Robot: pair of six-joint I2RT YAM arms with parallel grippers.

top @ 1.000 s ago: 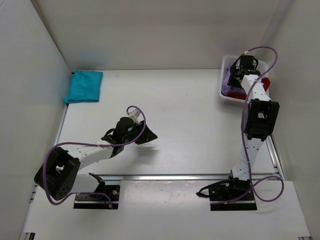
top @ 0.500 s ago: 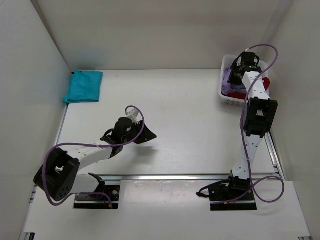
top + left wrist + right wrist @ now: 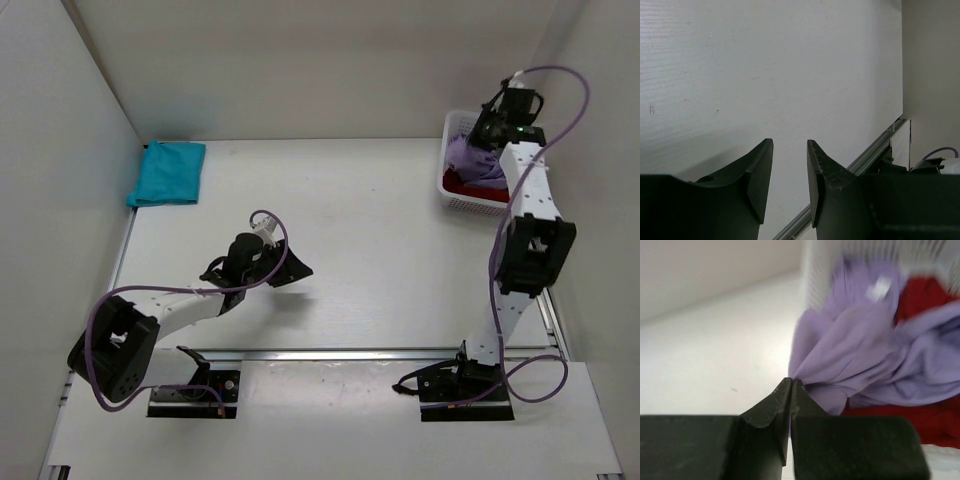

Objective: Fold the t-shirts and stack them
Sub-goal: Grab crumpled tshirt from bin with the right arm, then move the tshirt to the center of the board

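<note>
The teal t-shirt (image 3: 167, 173) lay as a flat folded rectangle in the far left corner of the table (image 3: 380, 230), beside the left wall. Left of centre, toward the near edge, the left gripper (image 3: 790, 150) hung over bare tabletop, its fingers spread apart with nothing between them. In the far right corner stood the white basket (image 3: 462, 203), holding the red t-shirt (image 3: 927, 295) with the lavender t-shirt (image 3: 855, 345) bunched over it. The right gripper (image 3: 791, 384) had its fingers pressed together, pinching a gathered fold of the lavender cloth.
</note>
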